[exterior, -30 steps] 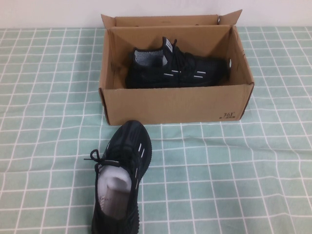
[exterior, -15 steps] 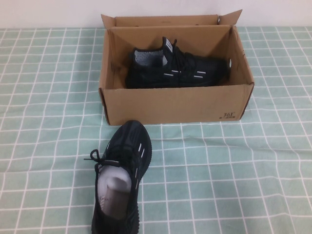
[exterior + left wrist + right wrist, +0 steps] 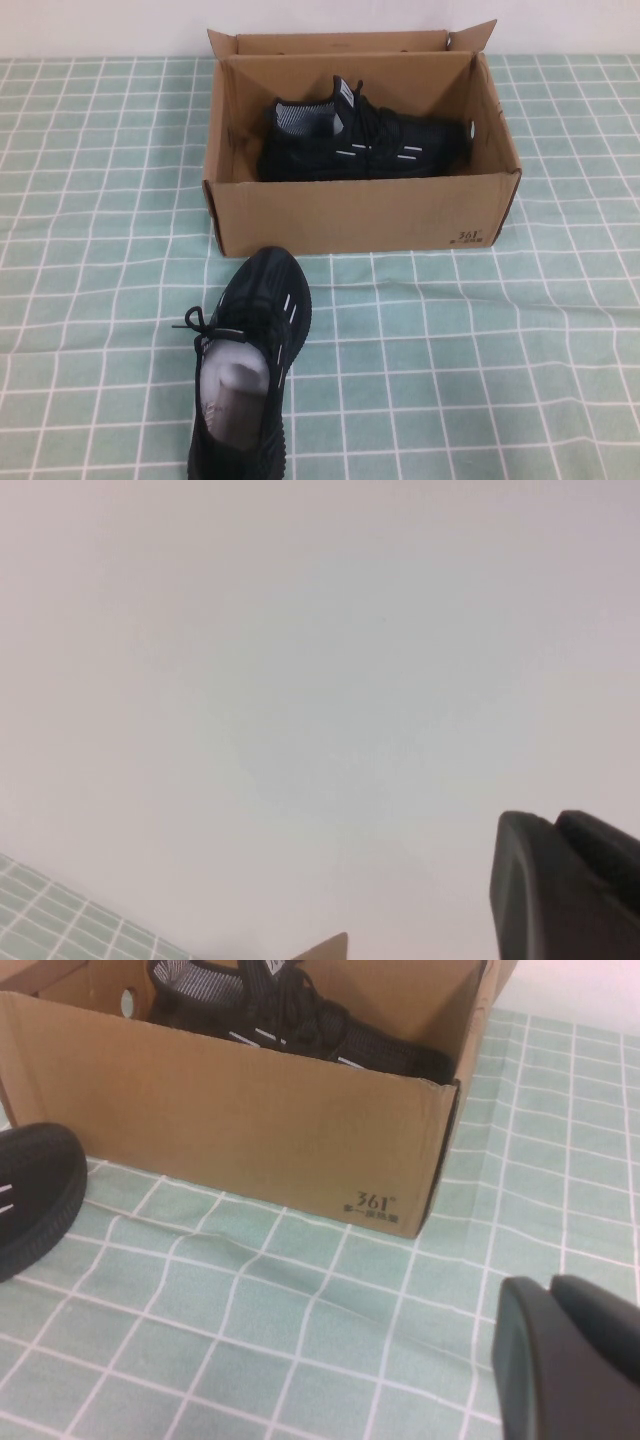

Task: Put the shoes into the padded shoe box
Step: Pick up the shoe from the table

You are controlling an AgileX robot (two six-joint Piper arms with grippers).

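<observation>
Looking down from the high view, 1 of the shoes, the shoe in the box (image 3: pixel 362 140), sits upright inside the padded shoe box (image 3: pixel 360 215), along the back wall. The second shoe (image 3: pixel 248 375) stands on the tabletop (image 3: pixel 520 340) just in front of the box's near wall, toe toward the box, white paper stuffing showing in its opening. Neither arm appears in this view.

From the left wrist view, the left gripper (image 3: pixel 565 885) shows only as a dark edge against a pale wall, raised and aimed away from the work; it is clenched. A sliver of tabletop (image 3: pixel 50 910) and a cardboard corner (image 3: pixel 325 948) show at the edge.

From the right wrist view, the right gripper (image 3: pixel 565 1360) hangs above the tabletop (image 3: pixel 300 1340), near the box corner with black print (image 3: pixel 370 1205); it too is clenched. The second shoe's toe (image 3: pixel 35 1195) sits close to the box wall.

Judging ahead: half the task is done. A grasp on the soft knit upper could slip or collapse, and lifting too low could catch the sole on the near flap, shoving the box.
</observation>
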